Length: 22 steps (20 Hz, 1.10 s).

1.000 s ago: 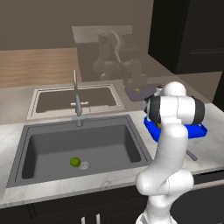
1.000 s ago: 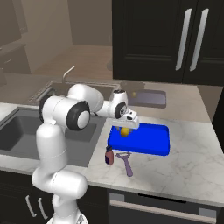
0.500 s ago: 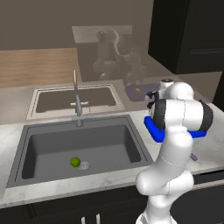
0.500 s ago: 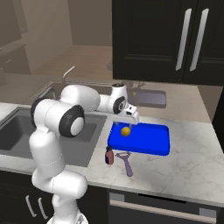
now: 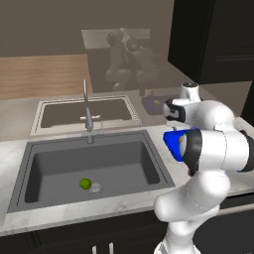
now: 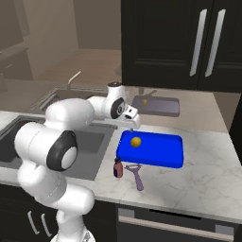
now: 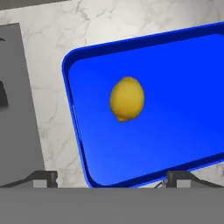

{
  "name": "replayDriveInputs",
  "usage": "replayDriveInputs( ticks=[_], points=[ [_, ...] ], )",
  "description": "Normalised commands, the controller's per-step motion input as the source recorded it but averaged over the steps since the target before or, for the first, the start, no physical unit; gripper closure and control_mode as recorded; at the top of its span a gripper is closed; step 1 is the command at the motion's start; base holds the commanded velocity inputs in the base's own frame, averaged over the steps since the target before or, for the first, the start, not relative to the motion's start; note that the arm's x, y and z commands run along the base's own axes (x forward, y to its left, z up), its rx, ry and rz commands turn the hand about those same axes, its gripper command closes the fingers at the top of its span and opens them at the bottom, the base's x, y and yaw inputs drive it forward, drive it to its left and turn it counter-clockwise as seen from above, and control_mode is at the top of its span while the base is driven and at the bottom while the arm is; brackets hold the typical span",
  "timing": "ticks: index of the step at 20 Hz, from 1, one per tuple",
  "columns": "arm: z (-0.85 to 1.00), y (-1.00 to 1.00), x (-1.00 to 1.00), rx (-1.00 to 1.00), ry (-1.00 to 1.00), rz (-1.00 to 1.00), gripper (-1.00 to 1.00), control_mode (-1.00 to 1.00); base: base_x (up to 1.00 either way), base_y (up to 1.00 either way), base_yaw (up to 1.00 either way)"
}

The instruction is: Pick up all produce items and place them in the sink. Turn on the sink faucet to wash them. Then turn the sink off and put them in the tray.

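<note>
Purple and small, a utensil (image 6: pixel 136 175) and a little bottle-like thing (image 6: pixel 117 168) are lying on the pale marble counter (image 6: pixel 208 179) nearest the base, just in front of the tray (image 6: pixel 165 153). Behind them the bright blue tray is sitting flat on the counter beside the sink (image 5: pixel 59 171), and the lemon (image 7: pixel 126 99) is resting inside it, toward its sink-side end, touching nothing but the tray floor. The gripper (image 6: pixel 134 124) is hovering just above that end of the tray, its jaws spread wide and holding nothing, the two dark fingertips (image 7: pixel 43 177) showing far apart at the bottom of the hand view with the lemon lying free beyond them. Farther along, the lime (image 5: pixel 85 183) is sitting on the floor of the dark grey sink close to the round drain (image 5: pixel 96 187), well apart from the tray. At the back of the basin the sink faucet (image 5: pixel 87 111) is standing upright, and no water is visible running from it. By my judgement the final step is in hand: one fruit is already delivered to the tray and one is remaining. The next move is calling for the arm to swing across to the sink, descend over the lime with the jaws wide, close on it squarely so the round fruit is not rolling away, and carry it to the tray.
</note>
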Motion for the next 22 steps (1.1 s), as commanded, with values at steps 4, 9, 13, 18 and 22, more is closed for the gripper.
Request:
replayDriveInputs(
  ticks=[4,9,13,18,22],
  points=[
    [0.26,0.72,-0.31,0.0,0.0,0.02,-1.0,-1.0,0.0,0.0,0.0],
    [0.06,0.78,-0.28,0.0,0.0,0.04,-1.0,-1.0,0.0,0.0,0.0],
    [0.0,0.81,-0.25,0.0,0.0,0.05,-1.0,-1.0,0.0,0.0,0.0],
    [0.0,0.7,-0.17,0.0,0.0,0.06,-1.0,-1.0,0.0,0.0,0.0],
    [0.0,0.63,0.0,0.0,0.0,0.05,-1.0,-1.0,0.0,0.0,0.0]
  ],
)
